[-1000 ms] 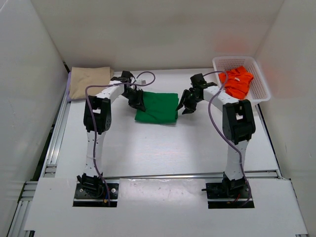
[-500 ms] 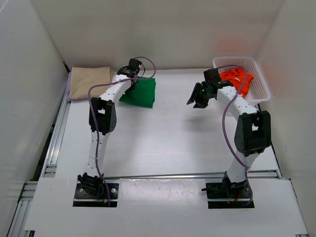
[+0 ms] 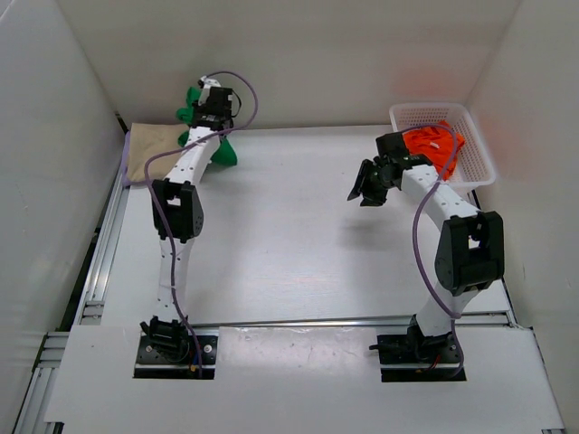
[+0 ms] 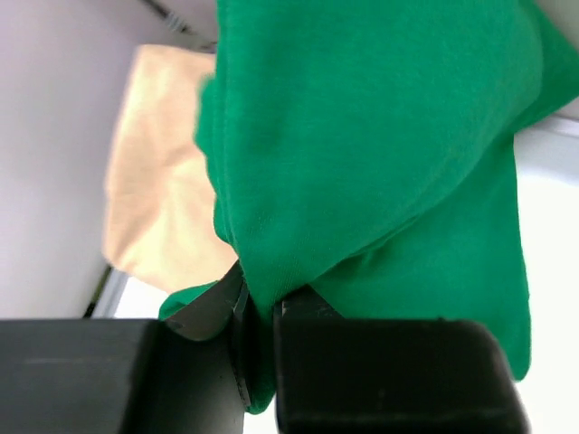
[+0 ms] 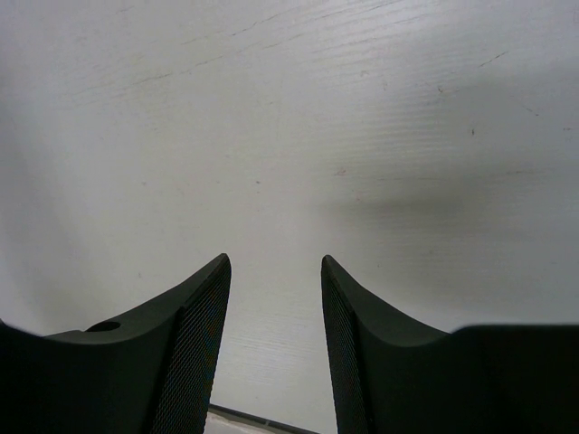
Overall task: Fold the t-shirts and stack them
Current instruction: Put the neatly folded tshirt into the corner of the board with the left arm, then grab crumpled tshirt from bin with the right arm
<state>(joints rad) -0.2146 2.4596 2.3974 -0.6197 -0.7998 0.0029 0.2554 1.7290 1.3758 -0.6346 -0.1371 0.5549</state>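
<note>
The green t-shirt (image 4: 380,136) hangs bunched from the left gripper (image 4: 261,303), whose fingers pinch 1 thick fold of it, above the right edge of the tan t-shirt (image 3: 158,149) at the far-left corner. Held at a single spot, it may fall open or slip free and land crooked on the tan one. Its long axis droops from the back wall toward the near right. The right gripper (image 3: 366,192) hovers, fingers spread and empty, beside the basket (image 3: 479,154)

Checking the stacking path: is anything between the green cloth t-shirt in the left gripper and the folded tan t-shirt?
Nothing visible does: the left gripper holds the green cloth t-shirt beside the folded tan cloth t-shirt.
</note>
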